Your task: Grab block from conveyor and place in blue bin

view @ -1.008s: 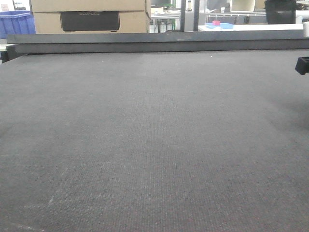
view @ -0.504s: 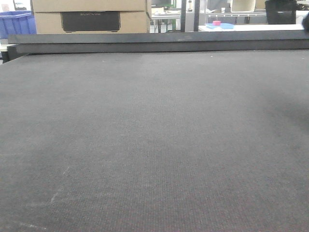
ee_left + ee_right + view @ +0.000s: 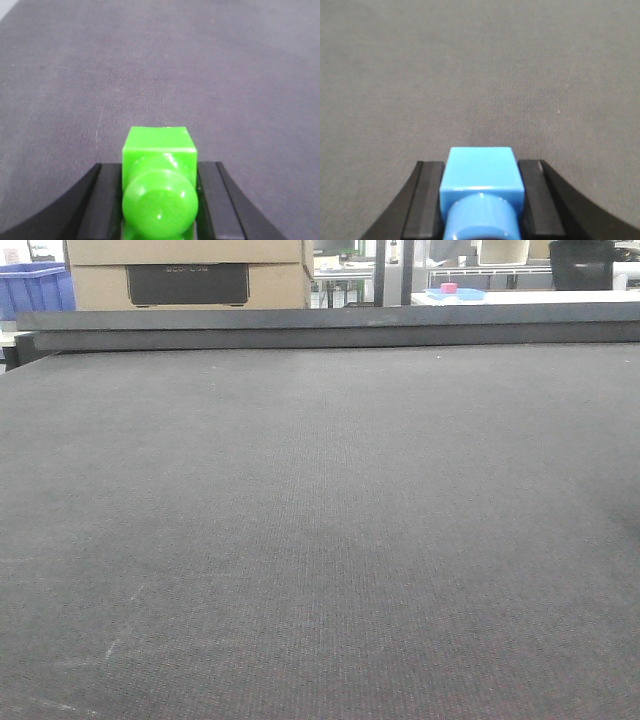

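Observation:
The conveyor [image 3: 320,520] fills the front view as a dark grey woven belt with nothing on it; neither gripper shows there. In the left wrist view my left gripper [image 3: 159,172] is shut on a green block [image 3: 159,150] with a round knob, held above the belt [image 3: 200,75]. Over in the right wrist view my right gripper [image 3: 481,172] is shut on a blue block [image 3: 481,172] with a round peg, also over the belt [image 3: 470,75]. A blue bin [image 3: 33,288] stands past the belt's far left corner.
A dark raised edge bar [image 3: 330,328] runs along the belt's far side. Behind it sit a cardboard box [image 3: 185,275] and a white table with a small pink thing on a blue dish [image 3: 452,291]. Pale scratches mark the near left belt [image 3: 115,645].
A black gripper part at the right edge of the front view one second ago has moved up and out of frame. The belt stays bare.

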You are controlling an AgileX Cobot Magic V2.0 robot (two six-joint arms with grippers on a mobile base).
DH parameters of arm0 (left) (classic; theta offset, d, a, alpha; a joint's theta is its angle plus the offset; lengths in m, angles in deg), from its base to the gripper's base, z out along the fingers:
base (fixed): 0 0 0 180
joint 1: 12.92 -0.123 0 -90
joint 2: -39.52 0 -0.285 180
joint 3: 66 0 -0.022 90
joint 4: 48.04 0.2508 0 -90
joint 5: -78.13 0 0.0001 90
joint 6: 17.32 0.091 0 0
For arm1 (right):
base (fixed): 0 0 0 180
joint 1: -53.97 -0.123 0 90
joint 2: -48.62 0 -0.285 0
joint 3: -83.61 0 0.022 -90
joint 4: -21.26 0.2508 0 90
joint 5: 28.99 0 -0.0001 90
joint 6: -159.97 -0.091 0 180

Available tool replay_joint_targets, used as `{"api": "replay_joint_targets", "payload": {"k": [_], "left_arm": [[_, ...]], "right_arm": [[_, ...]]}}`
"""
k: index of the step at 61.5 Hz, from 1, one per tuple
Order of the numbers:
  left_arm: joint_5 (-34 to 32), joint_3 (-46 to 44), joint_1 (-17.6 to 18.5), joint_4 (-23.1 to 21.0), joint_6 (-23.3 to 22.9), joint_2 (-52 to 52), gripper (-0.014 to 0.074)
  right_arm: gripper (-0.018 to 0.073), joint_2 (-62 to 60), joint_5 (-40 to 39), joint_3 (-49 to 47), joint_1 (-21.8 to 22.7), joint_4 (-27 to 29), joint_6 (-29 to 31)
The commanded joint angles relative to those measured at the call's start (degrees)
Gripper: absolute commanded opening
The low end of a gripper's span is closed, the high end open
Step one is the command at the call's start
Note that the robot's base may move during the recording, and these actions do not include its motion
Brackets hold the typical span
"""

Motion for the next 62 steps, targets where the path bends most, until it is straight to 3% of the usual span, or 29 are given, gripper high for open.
{"api": "replay_joint_targets", "payload": {"k": [1,35,62], "left_arm": [[-0.37,2.05,0.26,-0.68,0.00,5.81,-0.0111],[-1.39,2.62,0.26,-0.68,0.00,27.71,-0.0111],[-1.39,2.62,0.26,-0.68,0.00,30.61,-0.0111]], "right_arm": [[-0.0162,-4.92,-2.20,2.49,-0.07,0.60,0.45],[-0.0162,-24.66,-3.05,2.80,-0.07,0.60,0.45],[-0.0162,-25.24,-3.41,2.80,-0.07,0.60,0.45]]}}
